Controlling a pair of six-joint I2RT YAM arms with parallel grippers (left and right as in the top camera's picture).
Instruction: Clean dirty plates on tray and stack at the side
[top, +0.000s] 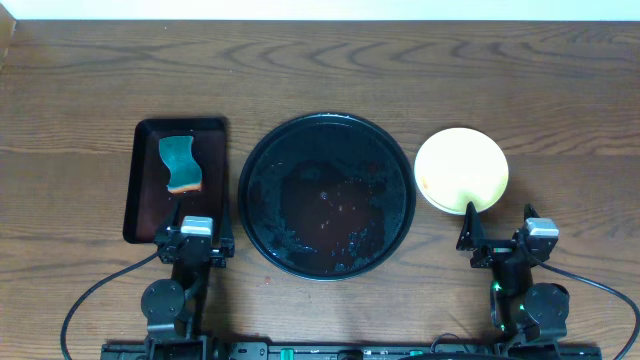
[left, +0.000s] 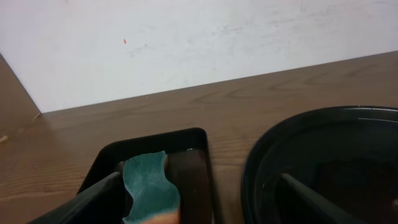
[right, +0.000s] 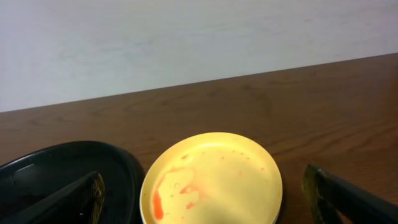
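The large round black tray (top: 326, 195) sits mid-table, wet and holding no plates; it also shows in the left wrist view (left: 323, 162) and the right wrist view (right: 56, 171). A yellow plate (top: 461, 169) lies on the table right of the tray, with faint red smears on its left side in the right wrist view (right: 211, 180). A dark edge shows under it; the mint-blue plates are hidden. My left gripper (top: 196, 240) is open and empty near the front edge. My right gripper (top: 497, 236) is open and empty just in front of the yellow plate.
A rectangular black tray (top: 178, 180) left of the round tray holds a teal and orange sponge (top: 179, 165), also seen in the left wrist view (left: 149, 190). A white wall runs along the table's far edge.
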